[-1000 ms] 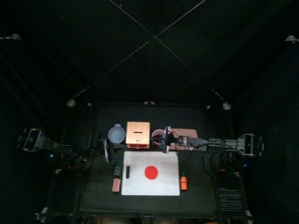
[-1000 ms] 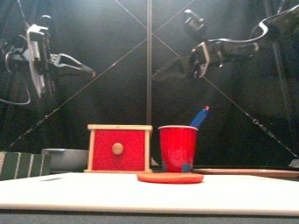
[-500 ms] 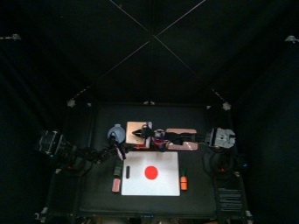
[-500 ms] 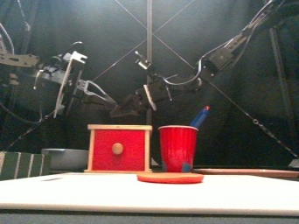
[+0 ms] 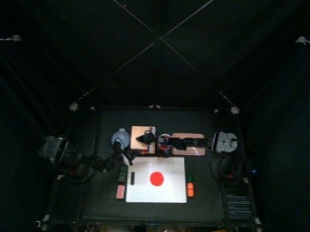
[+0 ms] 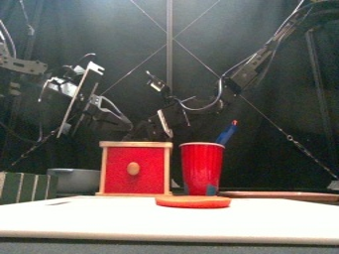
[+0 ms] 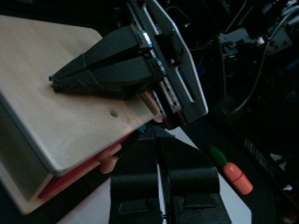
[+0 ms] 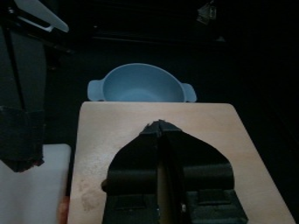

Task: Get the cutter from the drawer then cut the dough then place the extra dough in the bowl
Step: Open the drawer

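The left fingers [image 7: 140, 162] are clenched at 8 o'clock of the wooden box [image 5: 140, 131], the right fingers [image 8: 149, 140] likewise clenched over its top, and the unseen cutter is judged inside the light drawer [image 6: 149, 157], best pulled by its stiff knob [image 6: 133, 169].

Obscured and cropped items, front and top views
Blue-grey two-handled bowl [image 6: 77, 179]: mostly visible, left of pale wooden box with red drawer front [image 6: 137, 169]; drawer interior unseen. Blue toy knife [image 6: 228, 132]: lower part inside red cup [image 6: 203, 167]. White cutting board [image 6: 79, 220]: sides cropped. Small orange pieces [image 5: 190, 189] beside board: toy carrot at right, block at left.
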